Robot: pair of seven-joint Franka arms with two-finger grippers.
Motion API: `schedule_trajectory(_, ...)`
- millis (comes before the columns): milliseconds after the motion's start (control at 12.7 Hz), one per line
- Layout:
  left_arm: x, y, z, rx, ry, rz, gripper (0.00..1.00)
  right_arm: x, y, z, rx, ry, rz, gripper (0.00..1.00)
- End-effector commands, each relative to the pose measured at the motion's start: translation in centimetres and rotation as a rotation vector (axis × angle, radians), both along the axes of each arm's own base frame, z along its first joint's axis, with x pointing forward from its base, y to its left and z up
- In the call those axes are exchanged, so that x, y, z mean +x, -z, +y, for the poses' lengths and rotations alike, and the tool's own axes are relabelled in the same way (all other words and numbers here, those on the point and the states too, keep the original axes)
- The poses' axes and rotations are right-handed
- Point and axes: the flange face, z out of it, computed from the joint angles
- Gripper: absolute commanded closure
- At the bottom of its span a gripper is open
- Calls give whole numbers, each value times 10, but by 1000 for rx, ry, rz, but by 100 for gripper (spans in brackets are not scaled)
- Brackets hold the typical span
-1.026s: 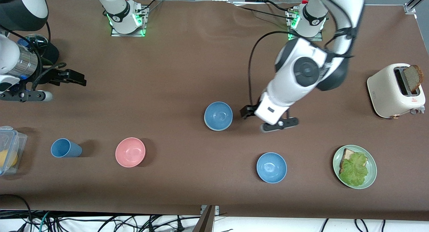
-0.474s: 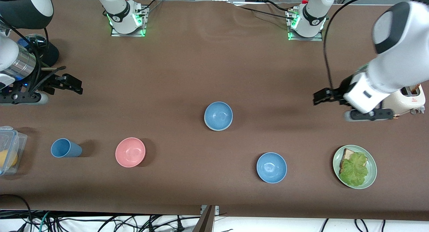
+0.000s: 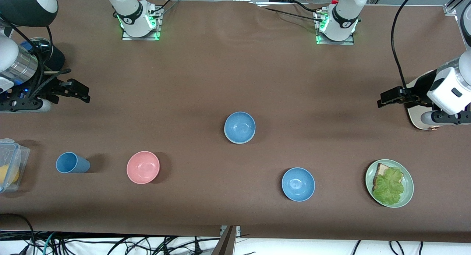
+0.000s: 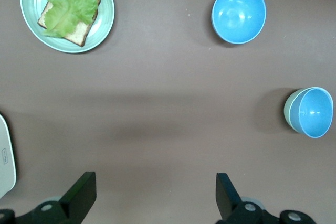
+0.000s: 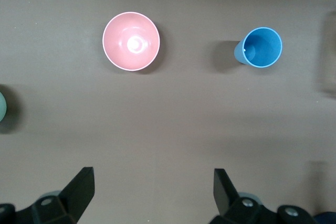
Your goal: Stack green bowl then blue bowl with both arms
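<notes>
Left tool (image 3: 387, 99) moved off; green bowl (image 4: 288, 111) mostly hidden.

No words, numbers or brand names can be read anywhere. The bowls, the cup, the plate and the desk are all plain. The round caps on the two arm bases each have a small dark mark, but it is too tiny to make out.
</notes>
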Motion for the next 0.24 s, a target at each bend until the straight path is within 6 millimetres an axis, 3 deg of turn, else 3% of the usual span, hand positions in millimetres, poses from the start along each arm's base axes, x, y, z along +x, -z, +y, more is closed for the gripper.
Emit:
schedule_trajectory(0,-5,3,-2,22,37,22,0,-14,-5,-19,-3,12,0,0)
schedule_trajectory(158,-5,4,-1,49,44,27,0,-15,-5,-28,-5,29,8,0)
